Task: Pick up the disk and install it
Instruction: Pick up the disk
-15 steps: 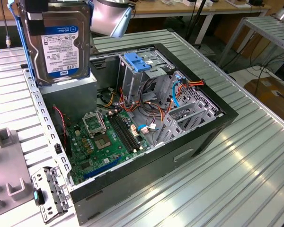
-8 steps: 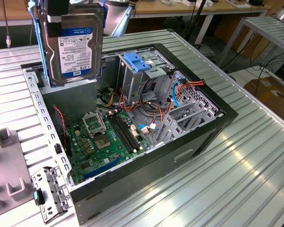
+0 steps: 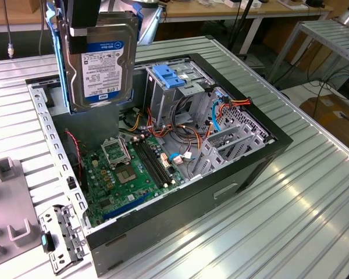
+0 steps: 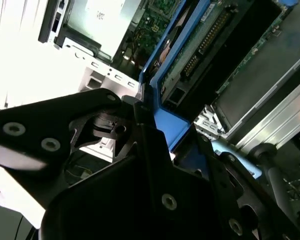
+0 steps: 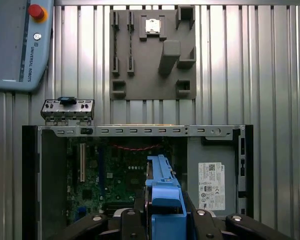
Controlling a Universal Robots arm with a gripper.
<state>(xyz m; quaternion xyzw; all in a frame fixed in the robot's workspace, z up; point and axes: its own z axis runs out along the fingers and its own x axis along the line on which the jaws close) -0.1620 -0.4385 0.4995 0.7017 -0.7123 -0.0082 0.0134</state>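
While the end effector (image 3: 82, 34), closed on the top of the disk (image 3: 99, 67), holds it upright above the far corner of the open computer case (image 3: 180, 204), a small tilt could jam it against the drive cage (image 3: 163, 103).

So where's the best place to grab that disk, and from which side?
Probably its top end, from above, pinching the two flat faces: the disk hangs upright and is thin, so that span is narrow. The gripper holds it that way over the case.
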